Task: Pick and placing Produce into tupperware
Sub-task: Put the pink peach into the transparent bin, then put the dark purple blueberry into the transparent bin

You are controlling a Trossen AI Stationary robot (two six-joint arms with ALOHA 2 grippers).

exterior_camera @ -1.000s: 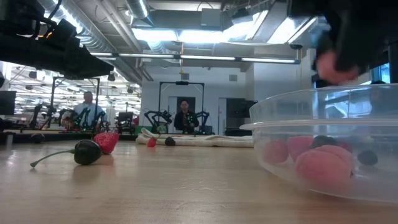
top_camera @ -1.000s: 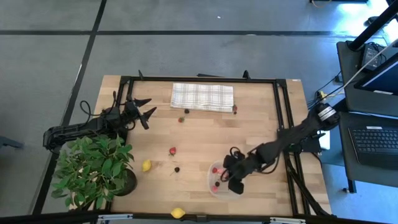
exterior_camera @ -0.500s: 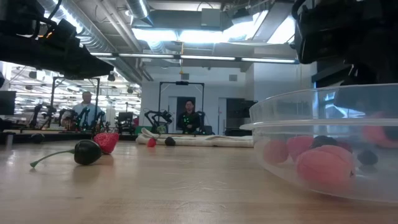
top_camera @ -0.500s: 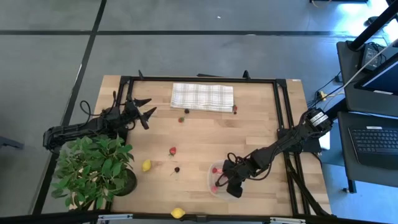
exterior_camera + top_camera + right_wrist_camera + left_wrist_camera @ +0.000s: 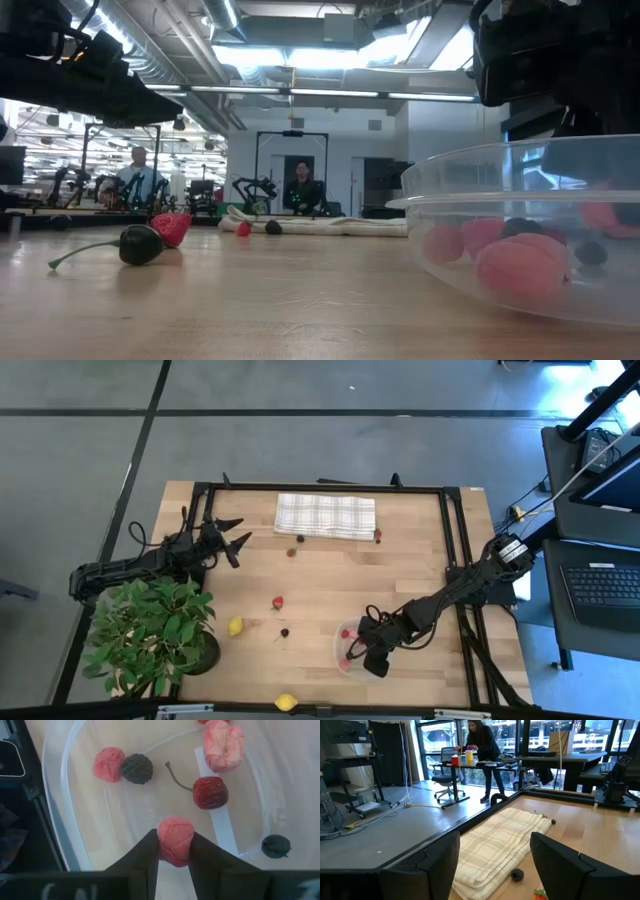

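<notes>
**Right gripper holding a berry inside the tupperware**

We see the right gripper [image 5: 174, 851] lowered into the tupperware [image 5: 341, 645], which sits near the table's [image 5: 330, 575] front edge, right of centre. Its two fingers are closed on a pink raspberry [image 5: 175, 838], held just above the container floor. Already lying in the container are a pink berry [image 5: 109, 764] touching a dark blackberry [image 5: 137, 768], a red cherry [image 5: 210, 792] with its stem, and a larger pale pink berry [image 5: 223, 744]. A small dark berry [image 5: 275, 845] lies near the wall, also inside. The left gripper [image 5: 232, 536] waits near the table's left rear, fingers spread apart and empty. On the table outside the container we note a strawberry [image 5: 277, 602], a dark cherry [image 5: 284, 632], two lemons [image 5: 235, 626] [image 5: 286, 702], and berries beside the checked cloth [image 5: 325, 515].
</notes>
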